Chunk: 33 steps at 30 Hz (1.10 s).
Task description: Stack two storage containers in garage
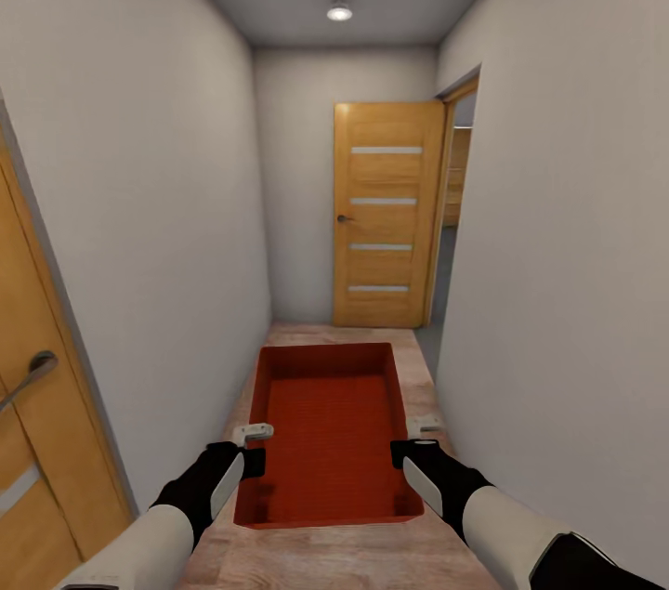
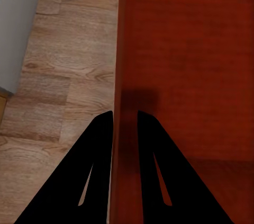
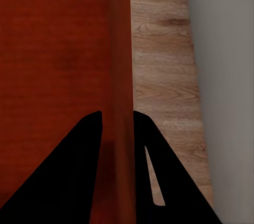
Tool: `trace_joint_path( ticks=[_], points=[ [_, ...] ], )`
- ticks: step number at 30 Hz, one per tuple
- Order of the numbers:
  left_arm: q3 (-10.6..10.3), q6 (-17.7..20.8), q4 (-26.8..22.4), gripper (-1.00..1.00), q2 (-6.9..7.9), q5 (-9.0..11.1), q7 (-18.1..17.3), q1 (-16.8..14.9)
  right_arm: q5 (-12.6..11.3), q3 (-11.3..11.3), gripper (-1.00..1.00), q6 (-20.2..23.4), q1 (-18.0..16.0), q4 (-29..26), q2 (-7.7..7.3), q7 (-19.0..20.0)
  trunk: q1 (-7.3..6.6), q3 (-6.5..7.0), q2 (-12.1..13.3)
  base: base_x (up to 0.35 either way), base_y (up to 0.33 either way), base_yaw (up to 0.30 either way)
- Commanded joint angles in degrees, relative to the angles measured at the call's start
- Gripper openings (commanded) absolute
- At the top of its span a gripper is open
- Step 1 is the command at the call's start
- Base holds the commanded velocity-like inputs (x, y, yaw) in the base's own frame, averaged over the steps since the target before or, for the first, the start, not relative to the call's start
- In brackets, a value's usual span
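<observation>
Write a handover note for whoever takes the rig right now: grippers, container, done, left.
Left gripper: shut on the storage container's left wall.
Right gripper: shut on its right wall.
Container: carried between both arms, empty, over wood plank floor in a narrow hallway.
Ahead: open wooden door at the far right.
Done: one container picked up, in transit.
Left: reach the garage, set it down, fetch and stack the second.

Orange-red storage container, light wood flooring
</observation>
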Motion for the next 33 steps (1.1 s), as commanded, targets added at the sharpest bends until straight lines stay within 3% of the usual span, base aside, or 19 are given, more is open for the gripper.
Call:
trace_joint_path(
  ticks=[1,33],
  points=[
    [-0.29,0.47,0.15,-1.0,1.78,-1.21,1.04,0.07,0.52,-1.25,-1.0,0.25,-0.1,-0.27,-0.06,-0.4,0.06,-0.02,-0.04,0.325,0.0,0.0],
    [-0.29,0.47,0.15,-1.0,1.78,-1.21,1.04,0.07,0.52,-1.25,-1.0,0.25,-0.1,-0.27,-0.06,-0.4,0.06,-0.02,-0.04,0.325,0.0,0.0]
  ],
)
